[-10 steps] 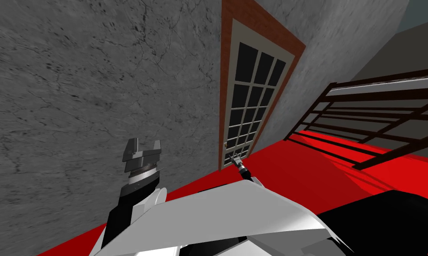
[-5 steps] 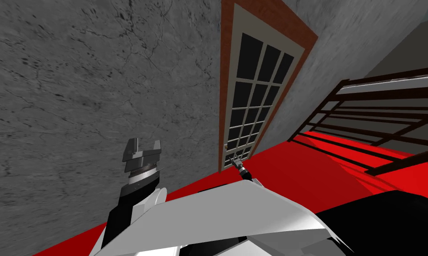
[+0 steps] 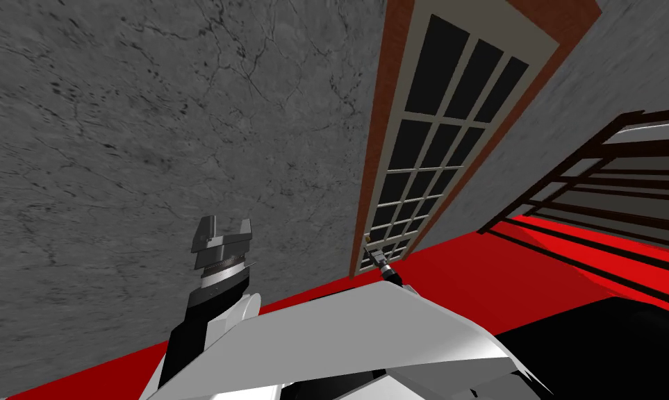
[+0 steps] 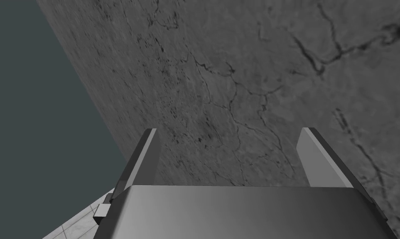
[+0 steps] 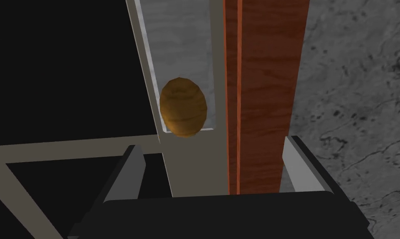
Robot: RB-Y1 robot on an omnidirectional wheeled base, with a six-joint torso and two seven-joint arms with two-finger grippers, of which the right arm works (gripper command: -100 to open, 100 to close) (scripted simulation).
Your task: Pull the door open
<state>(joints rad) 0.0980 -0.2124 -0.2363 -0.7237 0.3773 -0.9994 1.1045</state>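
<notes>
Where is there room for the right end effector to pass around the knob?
Free beside the knob toward the dark panes. Crowded between knob and brown frame: only a narrow pale strip. The right end effector stands open.

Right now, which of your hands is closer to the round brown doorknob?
Right. My right gripper is open just short of the doorknob, which sits ahead, beyond its fingertips. My left gripper is open, off to the side, facing the grey wall.

Beige, dark-paned door (image 3: 430,149) with brown knob (image 5: 182,107), shut in red-brown frame (image 5: 261,83).
</notes>
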